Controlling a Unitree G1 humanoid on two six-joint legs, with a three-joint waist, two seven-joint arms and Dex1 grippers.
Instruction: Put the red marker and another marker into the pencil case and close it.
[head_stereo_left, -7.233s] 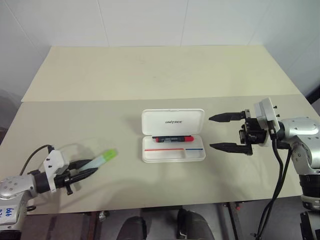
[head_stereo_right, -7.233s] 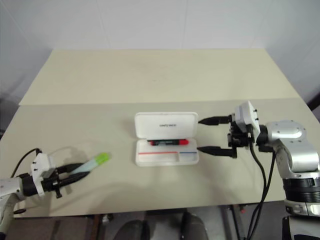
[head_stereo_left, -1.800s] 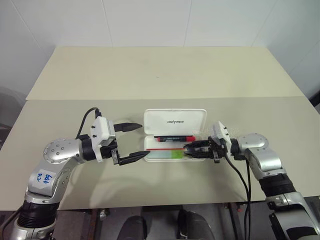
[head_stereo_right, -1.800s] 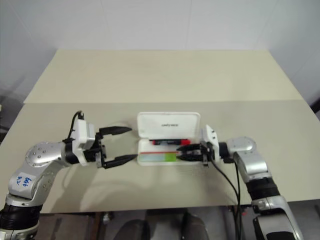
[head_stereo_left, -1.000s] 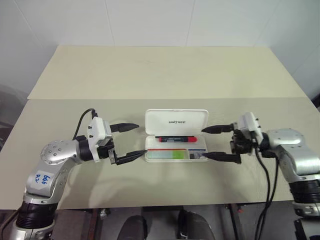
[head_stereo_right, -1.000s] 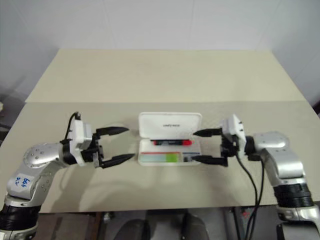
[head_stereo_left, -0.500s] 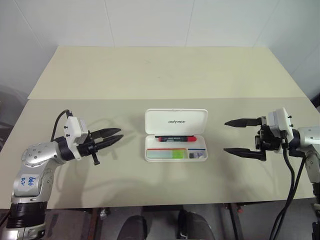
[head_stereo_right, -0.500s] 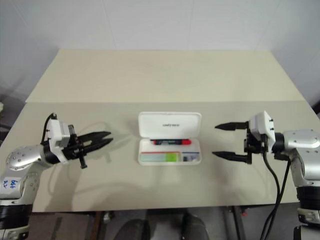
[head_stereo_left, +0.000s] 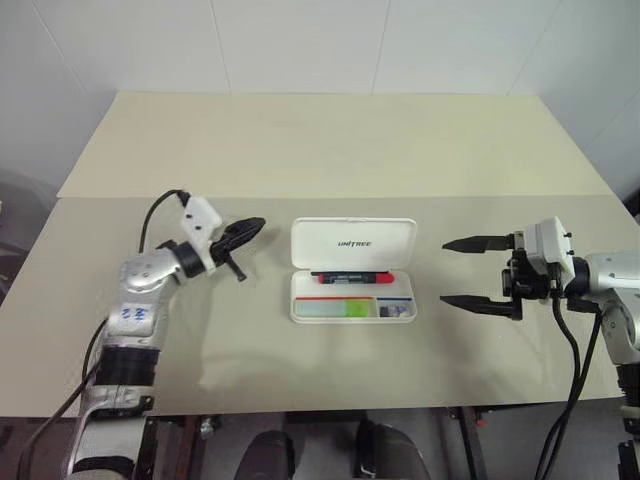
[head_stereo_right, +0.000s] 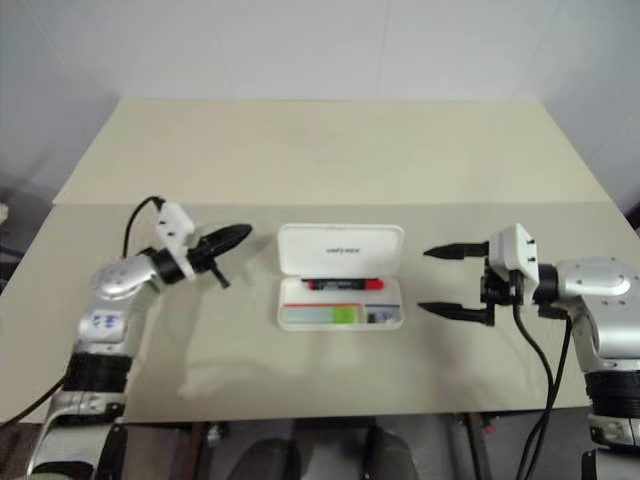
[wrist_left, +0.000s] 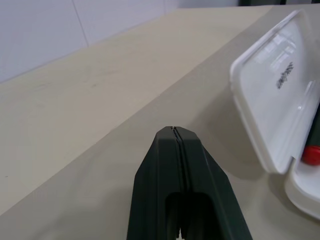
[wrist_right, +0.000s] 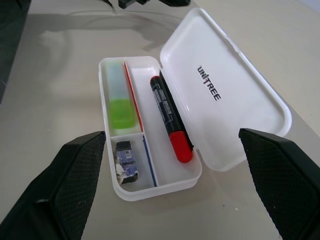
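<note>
1. The pencil case (head_stereo_left: 353, 270) lies open near the middle of the bench (head_stereo_left: 320, 150), its lid tilted up on the far side with the dark print facing the robot.
2. The red marker (wrist_right: 170, 119) lies in the long compartment next to the hinge, its red cap toward the right end of the case.
3. The other marker (wrist_right: 119, 95), pale with a lime-green cap, lies in the near compartment on the left side of the case, parallel to the red marker.
4. A small dark object (wrist_right: 125, 161) sits in the small compartment at the near right corner of the case; what it is cannot be told.
5. The left end effector (head_stereo_left: 245, 233) is pressed fully together, its two black fingers (wrist_left: 182, 170) meeting along a thin seam at the tip. It holds nothing.
6. It hangs to the left of the case, level with the lid's left edge, pointing toward the lid. It stands apart from the case, and its tip touches neither the lid nor the bench.
7. The right end effector (head_stereo_left: 457, 271) is spread wide, one finger (head_stereo_left: 478, 242) on the far side and one on the near side, both pointing left toward the case.
8. It is empty and stands well to the right of the case, touching nothing.
</note>
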